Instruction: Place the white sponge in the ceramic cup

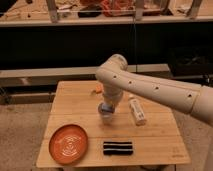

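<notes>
The ceramic cup (106,118) is a small whitish-grey cup standing near the middle of the wooden table (75,107). My gripper (105,107) points down directly over the cup's mouth, at the end of the thick white arm (150,87). A small bluish patch with a pale edge, the white sponge (104,108), shows at the gripper's tip right at the cup's rim. I cannot tell whether the sponge is held or lies in the cup.
A long white tube-like object (136,111) lies just right of the cup. An orange plate (68,144) sits at the front left, and a black white-striped pad (118,147) at the front middle. A small orange item (95,91) lies behind the cup. Shelves stand behind the table.
</notes>
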{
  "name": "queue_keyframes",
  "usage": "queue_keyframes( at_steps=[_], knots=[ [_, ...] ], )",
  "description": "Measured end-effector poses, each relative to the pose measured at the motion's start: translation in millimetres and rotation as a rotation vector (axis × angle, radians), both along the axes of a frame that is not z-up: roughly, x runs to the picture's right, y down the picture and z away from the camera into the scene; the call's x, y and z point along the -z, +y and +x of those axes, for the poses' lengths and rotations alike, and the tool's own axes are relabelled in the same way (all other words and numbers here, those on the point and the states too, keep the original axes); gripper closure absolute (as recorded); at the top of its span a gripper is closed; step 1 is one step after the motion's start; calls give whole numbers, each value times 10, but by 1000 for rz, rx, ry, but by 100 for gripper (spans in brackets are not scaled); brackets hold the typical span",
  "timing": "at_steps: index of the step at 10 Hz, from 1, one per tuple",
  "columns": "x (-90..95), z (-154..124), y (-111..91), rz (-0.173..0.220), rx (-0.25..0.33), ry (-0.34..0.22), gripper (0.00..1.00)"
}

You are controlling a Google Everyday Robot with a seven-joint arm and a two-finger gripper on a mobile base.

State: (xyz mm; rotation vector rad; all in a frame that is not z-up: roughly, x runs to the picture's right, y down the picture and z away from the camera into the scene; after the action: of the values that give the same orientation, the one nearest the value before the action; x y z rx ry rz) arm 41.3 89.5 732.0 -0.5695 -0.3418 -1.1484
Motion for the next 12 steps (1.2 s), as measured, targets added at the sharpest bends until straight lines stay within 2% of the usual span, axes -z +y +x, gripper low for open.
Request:
queue_keyframes(
  at_steps=[1,4,6,8,11,12],
  knots=[
    [0,-8,2,0,6,-2,87],
    [-7,-59,-18,9,15,-16,54],
    [-8,-63,-24,12,19,-19,44],
    [-8,-82,-35,18,25,-26,23],
    [-9,-101,-43,23,30,-33,21],
    [-8,-107,-46,25,33,-36,26]
  ],
)
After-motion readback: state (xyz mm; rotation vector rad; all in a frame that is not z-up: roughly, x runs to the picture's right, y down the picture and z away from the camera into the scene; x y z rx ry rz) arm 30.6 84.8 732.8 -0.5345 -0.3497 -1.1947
